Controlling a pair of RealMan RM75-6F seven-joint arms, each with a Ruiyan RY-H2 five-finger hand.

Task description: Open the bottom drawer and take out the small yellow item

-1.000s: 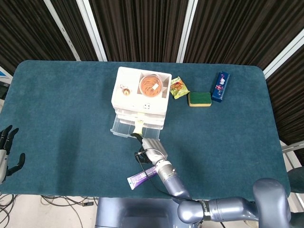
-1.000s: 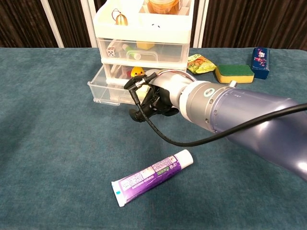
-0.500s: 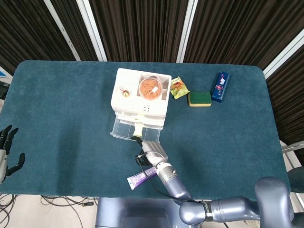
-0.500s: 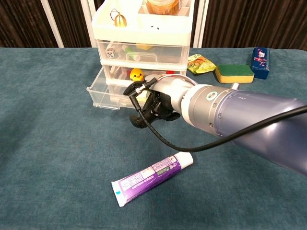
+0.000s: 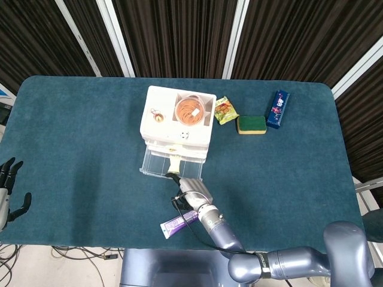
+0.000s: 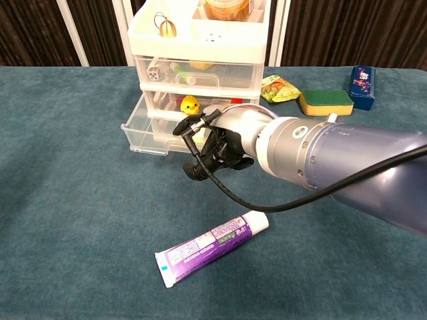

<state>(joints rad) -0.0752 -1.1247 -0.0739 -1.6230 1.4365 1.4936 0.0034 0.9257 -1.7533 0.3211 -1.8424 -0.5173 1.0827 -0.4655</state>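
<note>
Nearest on the teal desk: a purple-and-white toothpaste tube, flat and slanted, cap end to the right, apart from everything else. Far down at the left edge of the head view, off the desk: left hand, fingers spread, nothing in it. Just beyond the tube: right hand, dark fingers curled in, a black cable looping off it; impossible to tell whether anything is held or whether it touches the drawer. Immediately behind that hand: bottom drawer of the white drawer unit, pulled out toward the near side, clear-walled. At the drawer's right part, just above the right hand in the chest view: small yellow item, duck-shaped, upright, its lower part hidden behind the hand. Above the open drawer: upper clear drawers, closed, with small things inside. On top of the unit: an orange-filled round container and a small gold bell. Further right near the far edge: a green snack packet, a yellow-and-green sponge, a blue box, side by side.
</note>
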